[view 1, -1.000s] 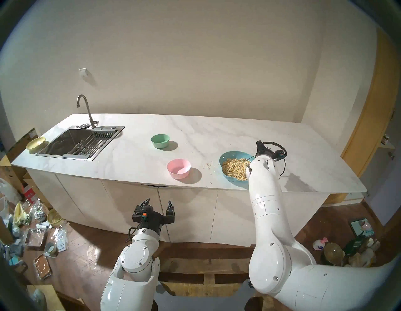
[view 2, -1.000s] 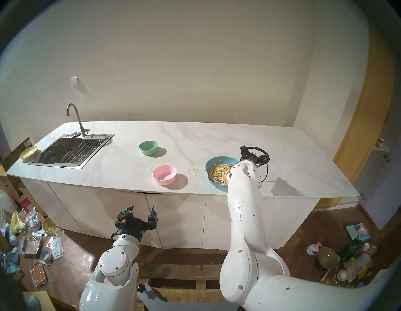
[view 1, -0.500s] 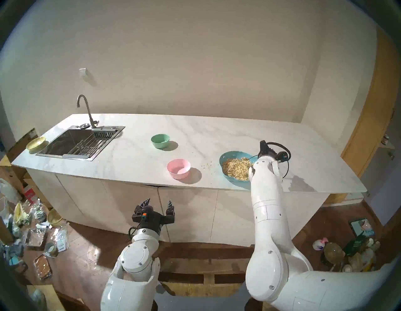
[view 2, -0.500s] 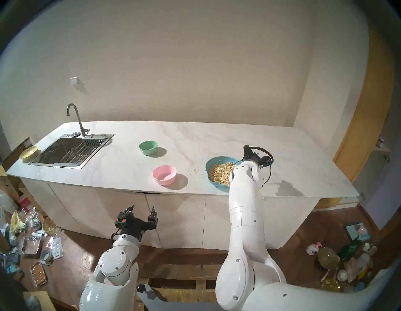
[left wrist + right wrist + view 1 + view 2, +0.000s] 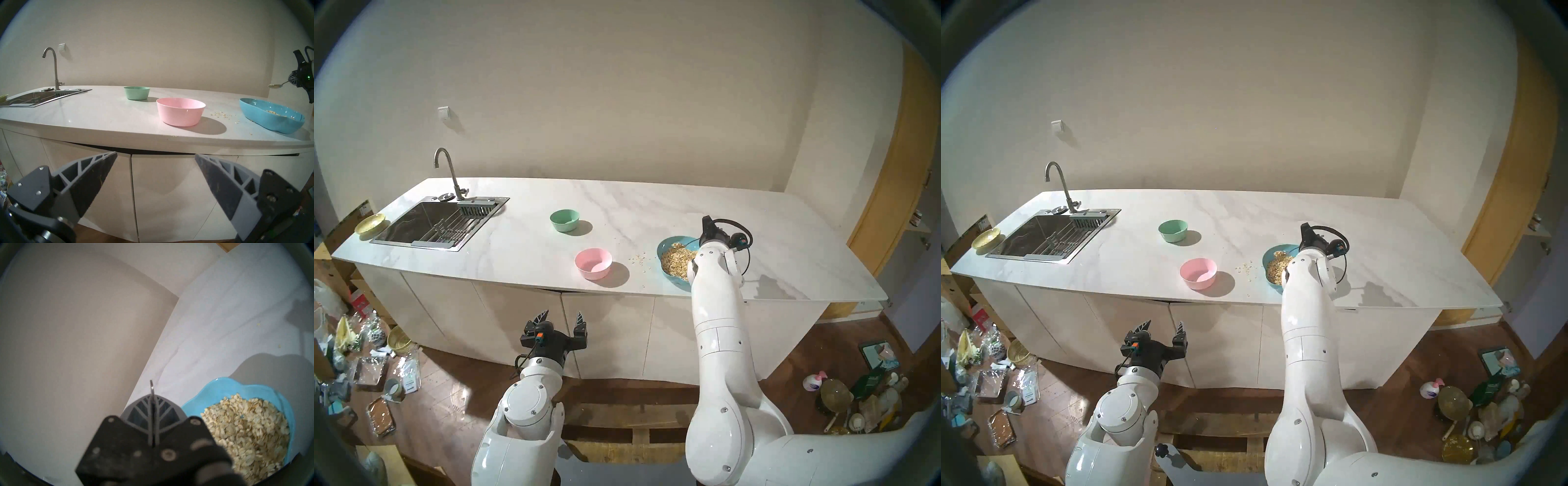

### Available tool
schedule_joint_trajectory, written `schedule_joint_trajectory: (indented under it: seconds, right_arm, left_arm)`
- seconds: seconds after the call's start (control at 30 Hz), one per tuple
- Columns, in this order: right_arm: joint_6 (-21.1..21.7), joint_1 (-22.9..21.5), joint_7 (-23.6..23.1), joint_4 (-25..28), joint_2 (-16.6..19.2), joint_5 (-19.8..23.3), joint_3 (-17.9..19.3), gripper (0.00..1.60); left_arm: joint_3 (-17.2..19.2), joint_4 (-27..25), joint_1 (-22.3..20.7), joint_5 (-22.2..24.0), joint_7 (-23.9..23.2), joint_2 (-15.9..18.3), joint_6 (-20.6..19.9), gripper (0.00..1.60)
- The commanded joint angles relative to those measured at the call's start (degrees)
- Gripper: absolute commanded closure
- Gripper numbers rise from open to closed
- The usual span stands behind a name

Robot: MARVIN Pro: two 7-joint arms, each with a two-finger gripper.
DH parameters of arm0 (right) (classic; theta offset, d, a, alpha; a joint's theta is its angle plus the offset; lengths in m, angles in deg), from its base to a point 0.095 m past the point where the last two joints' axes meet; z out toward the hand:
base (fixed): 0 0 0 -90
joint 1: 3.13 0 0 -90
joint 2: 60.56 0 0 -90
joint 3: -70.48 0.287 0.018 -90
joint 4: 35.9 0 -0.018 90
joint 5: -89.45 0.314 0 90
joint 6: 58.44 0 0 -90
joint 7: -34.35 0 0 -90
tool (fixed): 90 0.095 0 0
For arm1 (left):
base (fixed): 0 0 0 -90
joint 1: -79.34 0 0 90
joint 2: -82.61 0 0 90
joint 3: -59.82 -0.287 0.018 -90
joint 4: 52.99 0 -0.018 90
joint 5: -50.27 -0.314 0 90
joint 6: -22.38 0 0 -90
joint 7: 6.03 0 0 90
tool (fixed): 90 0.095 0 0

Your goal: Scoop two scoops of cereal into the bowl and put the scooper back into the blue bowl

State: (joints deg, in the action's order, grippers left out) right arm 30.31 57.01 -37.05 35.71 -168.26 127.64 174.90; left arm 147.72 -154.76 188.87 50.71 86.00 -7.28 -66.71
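White marble counter point(image 5: 619, 203) carries the pink bowl point(image 5: 593, 263) left of the blue bowl point(image 5: 667, 245), whose scalloped rim rings tan cereal point(image 5: 678, 259). Only the left wrist view shows the spoon point(image 5: 275, 86) whole — shiny, its head heaped with flakes, raised above the blue bowl. Right gripper point(image 5: 153, 404) pinches its handle; left gripper point(image 5: 562, 317), fingers spread, is in front of the counter.

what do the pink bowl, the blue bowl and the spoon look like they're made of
The pink bowl: probably plastic, smooth, with thin even walls and a soft satin sheen.
The blue bowl: likely glazed ceramic, though glossy plastic is possible; it has sharp highlights and a thick wavy rim.
The spoon: metal, silver and reflective, with a thin handle held in the right gripper.
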Motion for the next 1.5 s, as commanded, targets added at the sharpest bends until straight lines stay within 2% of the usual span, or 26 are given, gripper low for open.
schedule_joint_trajectory:
  seconds: [0.0, 0.57, 1.13, 1.37, 1.47]
  right_arm:
    - [-0.4, -1.7, -0.5, -0.1, -1.9, -0.2, -2.4, 1.60]
    - [-5.0, -4.9, 1.8, -7.4, -5.1, 0.5, -10.6, 1.60]
    - [-8.8, -7.7, 3.0, -13.3, -7.3, 1.7, -16.2, 1.60]
    - [-9.8, -9.3, 2.7, -17.1, -7.3, 1.2, -18.5, 1.60]
    - [-9.9, -10.6, 2.4, -19.7, -7.3, 2.2, -18.5, 1.60]
  left_arm:
    - [-0.1, -1.5, -0.3, 0.1, -0.3, 0.0, 0.3, 0.00]
    - [-0.1, -1.5, -0.3, 0.1, -0.2, 0.0, 0.3, 0.00]
    - [-0.1, -1.4, -0.3, 0.1, -0.2, 0.0, 0.3, 0.00]
    - [-0.1, -1.4, -0.3, 0.1, -0.2, 0.0, 0.3, 0.00]
    - [-0.1, -1.4, -0.3, 0.1, -0.2, 0.0, 0.3, 0.00]
